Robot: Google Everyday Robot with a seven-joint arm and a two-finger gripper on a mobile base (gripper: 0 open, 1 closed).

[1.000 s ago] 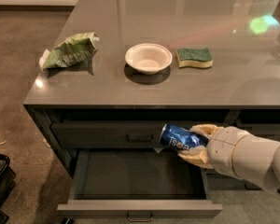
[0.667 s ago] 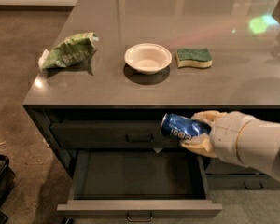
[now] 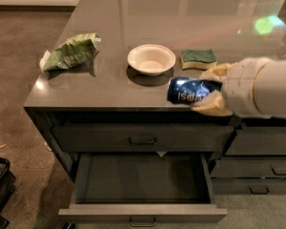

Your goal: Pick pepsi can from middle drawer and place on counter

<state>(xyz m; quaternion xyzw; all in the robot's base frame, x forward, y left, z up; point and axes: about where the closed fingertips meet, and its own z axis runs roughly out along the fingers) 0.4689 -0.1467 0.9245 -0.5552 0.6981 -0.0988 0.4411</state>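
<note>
View from in front of the counter (image 3: 133, 13). The gripper (image 3: 203, 92) reaches in from the right at the counter's front edge, right of centre, on a thick white arm (image 3: 262, 87). Its two tan fingers (image 3: 213, 72) are clamped on the can (image 3: 189, 90), one above and one below.

The can lies on its side, its free end pointing left, with white lettering on the blue wall. It sits just over the front edge; it does not touch the surface.

Behind it, toward the middle of the counter, stand a white bowl (image 3: 151, 58) and, just right of that, a green sponge (image 3: 198, 58). A crumpled green bag (image 3: 70, 54) lies near the left edge.

Below, the top drawer (image 3: 143, 138) is shut. The middle drawer (image 3: 143, 213) is pulled fully out, and its dark inside holds nothing that can be seen. The narrower drawers (image 3: 260, 168) to the right are shut.
</note>
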